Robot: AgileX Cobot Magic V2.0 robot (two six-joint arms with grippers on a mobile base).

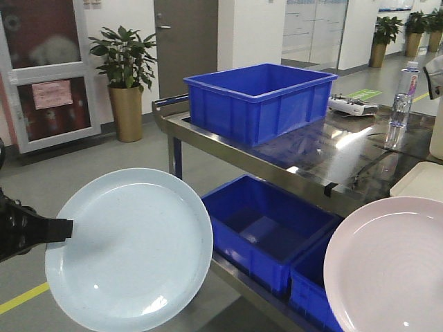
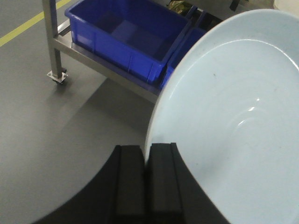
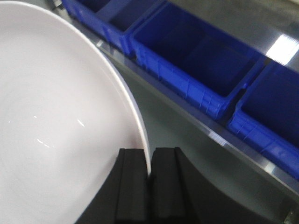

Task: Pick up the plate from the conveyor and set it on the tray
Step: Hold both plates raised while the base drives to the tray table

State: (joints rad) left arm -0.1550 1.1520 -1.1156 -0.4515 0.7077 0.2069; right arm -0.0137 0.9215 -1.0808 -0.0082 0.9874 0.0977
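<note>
My left hand point(image 2: 147, 156) is clamped on the rim of the pale blue plate point(image 1: 131, 252), which hangs tilted in the air over the grey floor point(image 2: 56, 140), left of the steel desk point(image 1: 325, 159). My right hand point(image 3: 150, 161) pinches the rim of a pinkish-white plate point(image 1: 391, 270), held up before the desk's near edge. Of the cream tray point(image 1: 421, 181) I see only a corner, on the desk top at far right. One blue crate point(image 1: 259, 100) sits on the desk, and more blue crates point(image 1: 266, 228) fill its lower shelf point(image 2: 107, 73).
</note>
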